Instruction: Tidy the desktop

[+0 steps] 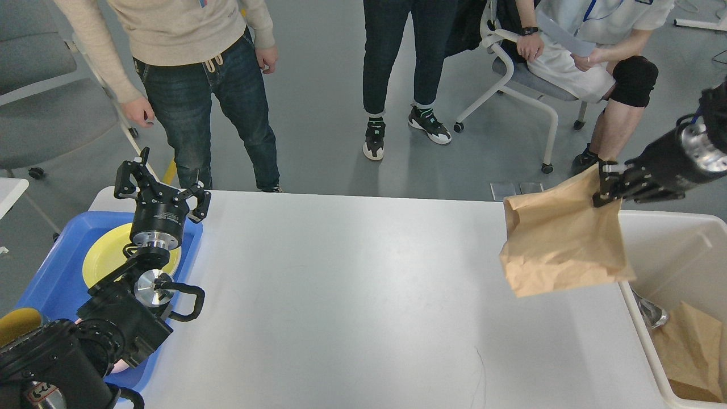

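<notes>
The desktop (pixel 363 295) is a large white tabletop with rounded corners. A brown paper bag (pixel 559 244) hangs in the air over the table's right edge, pinched at its top corner by my right gripper (pixel 603 190), which is shut on it. My left gripper (pixel 159 184) stands open above the far corner of the blue tray (pixel 51 284), holding nothing. A yellow plate (pixel 108 258) lies in that tray, partly hidden by my left arm.
A beige bin (pixel 681 250) stands at the table's right edge, with another brown paper bag (pixel 690 352) and a shiny object inside. Three people are beyond the far edge: one standing at the far left corner (pixel 193 68), one standing in the middle, one seated on a chair (pixel 511 74).
</notes>
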